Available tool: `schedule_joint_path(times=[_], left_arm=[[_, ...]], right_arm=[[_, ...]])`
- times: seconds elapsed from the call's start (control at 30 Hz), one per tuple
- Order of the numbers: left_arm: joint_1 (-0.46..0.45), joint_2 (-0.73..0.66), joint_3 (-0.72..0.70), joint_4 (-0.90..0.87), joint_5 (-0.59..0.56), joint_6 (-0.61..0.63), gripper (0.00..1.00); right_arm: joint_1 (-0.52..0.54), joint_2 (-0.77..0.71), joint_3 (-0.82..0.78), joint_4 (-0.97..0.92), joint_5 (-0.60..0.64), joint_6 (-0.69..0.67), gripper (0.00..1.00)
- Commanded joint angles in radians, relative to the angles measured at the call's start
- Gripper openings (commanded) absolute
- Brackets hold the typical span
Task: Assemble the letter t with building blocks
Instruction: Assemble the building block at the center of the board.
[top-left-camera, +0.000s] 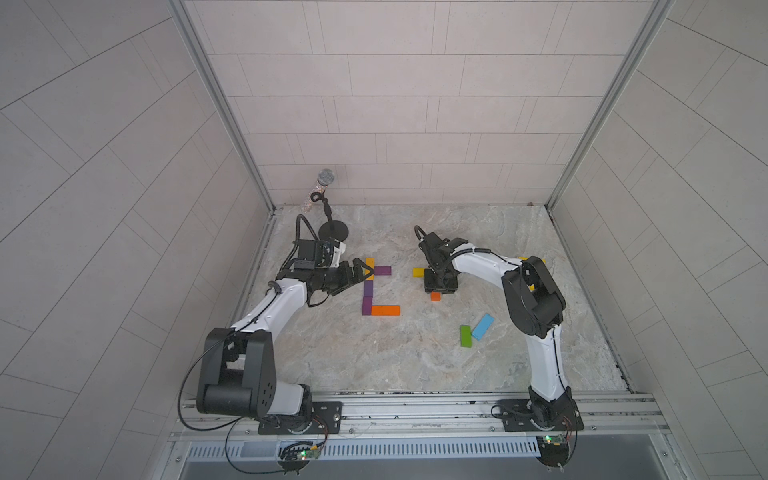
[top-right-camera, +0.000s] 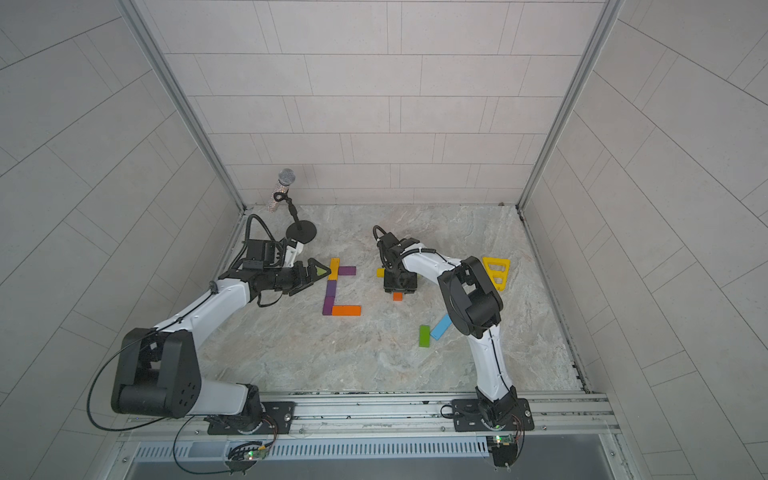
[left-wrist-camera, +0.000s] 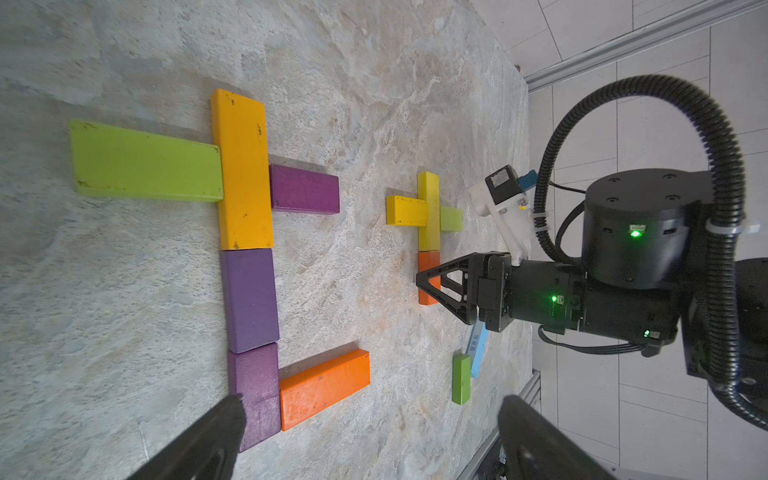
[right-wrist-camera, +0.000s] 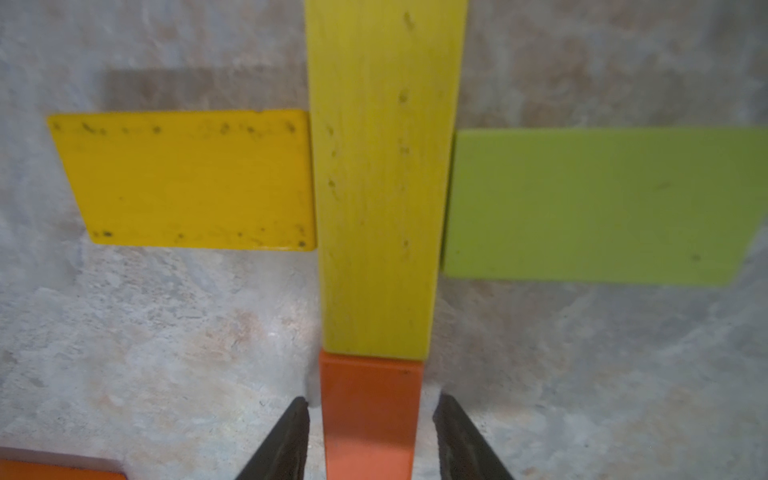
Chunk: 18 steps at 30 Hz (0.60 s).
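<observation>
- At the right gripper (right-wrist-camera: 371, 401), jaws released: one on each side of the orange block (right-wrist-camera: 370, 374), with a thin gap on both sides, grasping nothing.
- Orange block lying flat on the bench (right-wrist-camera: 166, 353), its end touching the end of the yellow-green stem block (right-wrist-camera: 382, 187) and looking in line with it.
- Yellow block (right-wrist-camera: 187, 178) and lime green block (right-wrist-camera: 602, 208) touching the stem as cross arms.
- Probably the release step: open the jaws a little wider before any lift, to avoid dragging the block by one side.
- Rise straight up, with no turn of the wrist, so as not to push the stem out of line.
- At the left gripper (left-wrist-camera: 370, 401), jaws wide apart and empty, hovering near the purple blocks (left-wrist-camera: 249, 299) of the other figure; better to leave it there, well apart from this letter.
</observation>
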Motion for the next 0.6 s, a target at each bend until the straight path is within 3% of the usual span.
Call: schedule_joint_path(times=[0.0, 0.37, 0.57], left_arm=[[0.007, 0.007, 0.015, 0.014, 0.007, -0.004, 1.00], [0.005, 0.006, 0.014, 0.012, 0.007, -0.001, 1.00], [0.006, 0.007, 0.013, 0.012, 0.005, 0.000, 1.00]], right_arm=[[-0.006, 0.032, -0.007, -0.030, 0.044, 0.003, 0.48], [-0.007, 0.035, -0.013, -0.024, 0.041, 0.002, 0.44], [-0.007, 0.034, -0.010, -0.022, 0.034, -0.008, 0.51]])
